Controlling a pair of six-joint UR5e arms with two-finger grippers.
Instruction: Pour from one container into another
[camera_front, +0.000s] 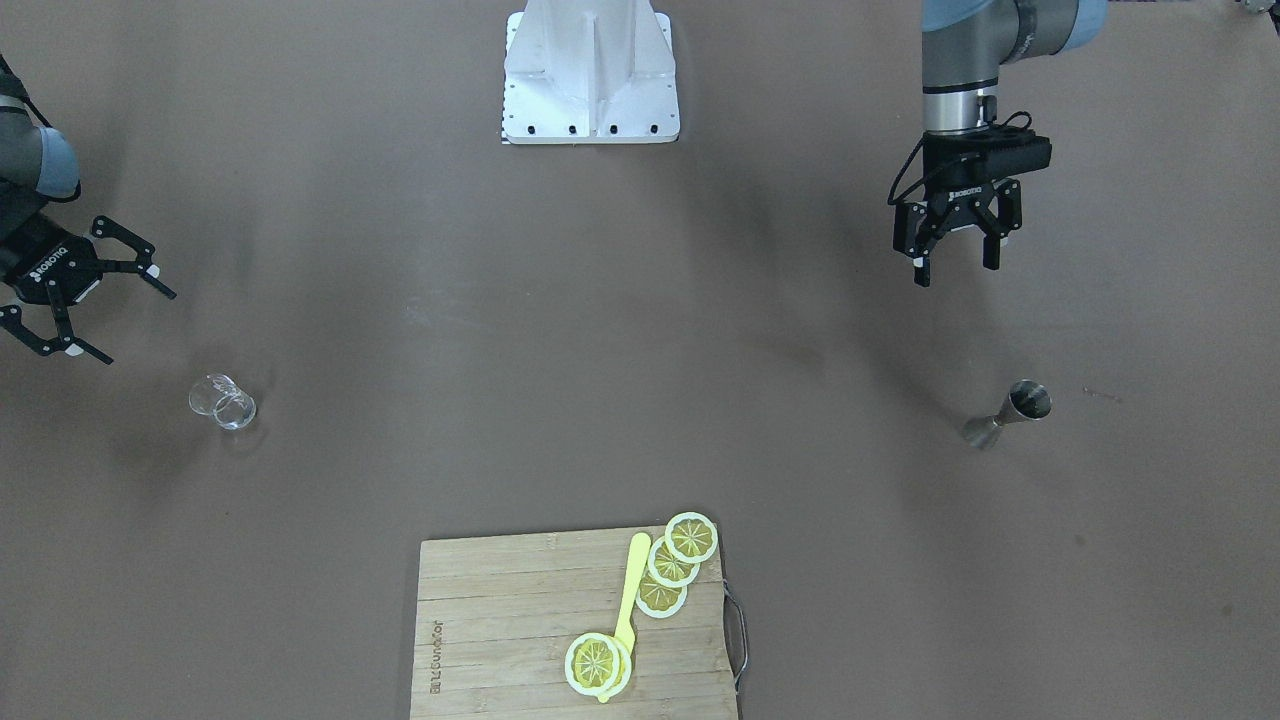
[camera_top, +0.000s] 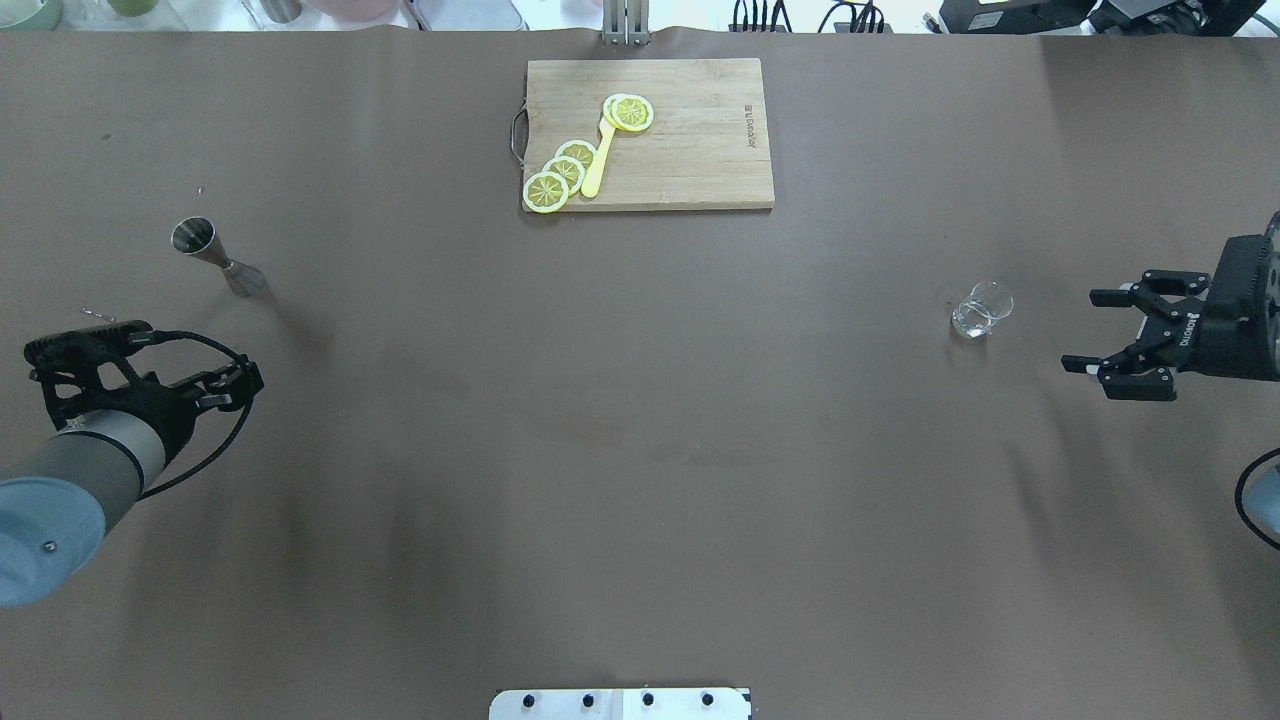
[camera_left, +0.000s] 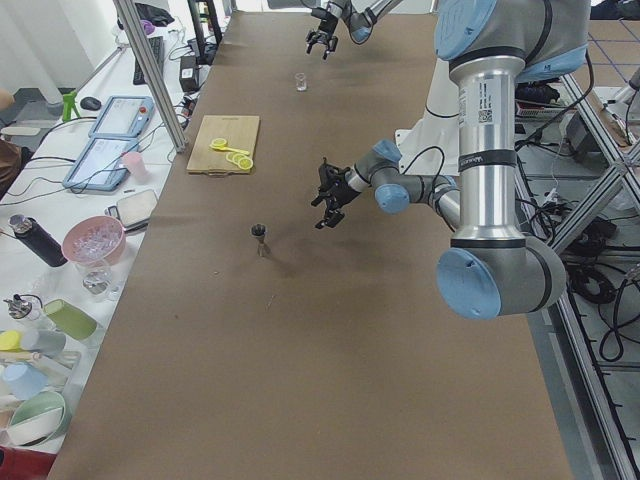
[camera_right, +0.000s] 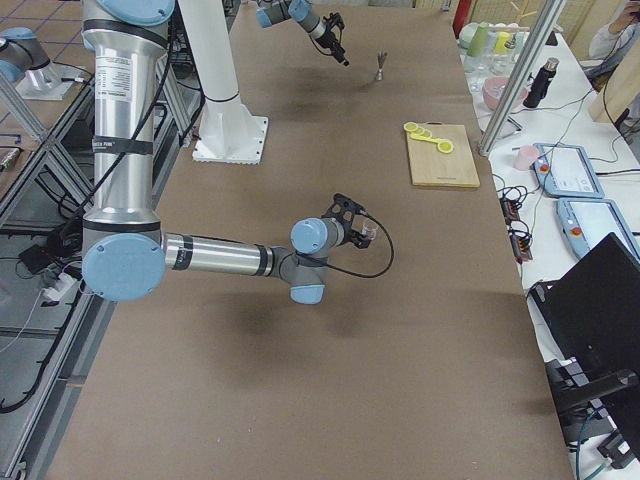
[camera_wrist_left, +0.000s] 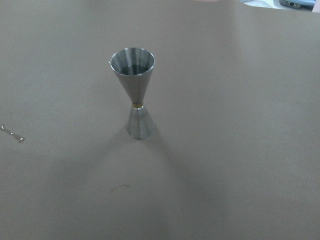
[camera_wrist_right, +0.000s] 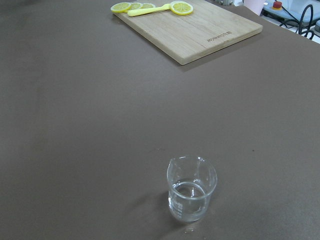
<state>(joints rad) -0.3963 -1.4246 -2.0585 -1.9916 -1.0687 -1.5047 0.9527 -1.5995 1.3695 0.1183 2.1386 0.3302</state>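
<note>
Nearest the robot's edge of the table (camera_top: 640, 470), the white base plate (camera_top: 620, 703) is seen at the middle. A bit further out, the left gripper (camera_front: 956, 268) is held above the surface by the left edge. Its jaws are spread and nothing is gripped. Just beyond it, the metal jigger (camera_wrist_left: 135, 100) is stood upright on its smaller cone, apart from the fingers. What's inside can't really be made out.

Over by the right edge, the right gripper (camera_front: 135, 325) is released too, jaws wide apart and pointed at the small glass beaker (camera_wrist_right: 191, 195). The beaker is set upright on the surface, near the gripper but not touched.

At the middle of the far edge, a wooden cutting board (camera_top: 690, 150) is laid flat. Lemon slices (camera_top: 565, 170) and a yellow utensil (camera_top: 598, 165) are spread on it.
</note>
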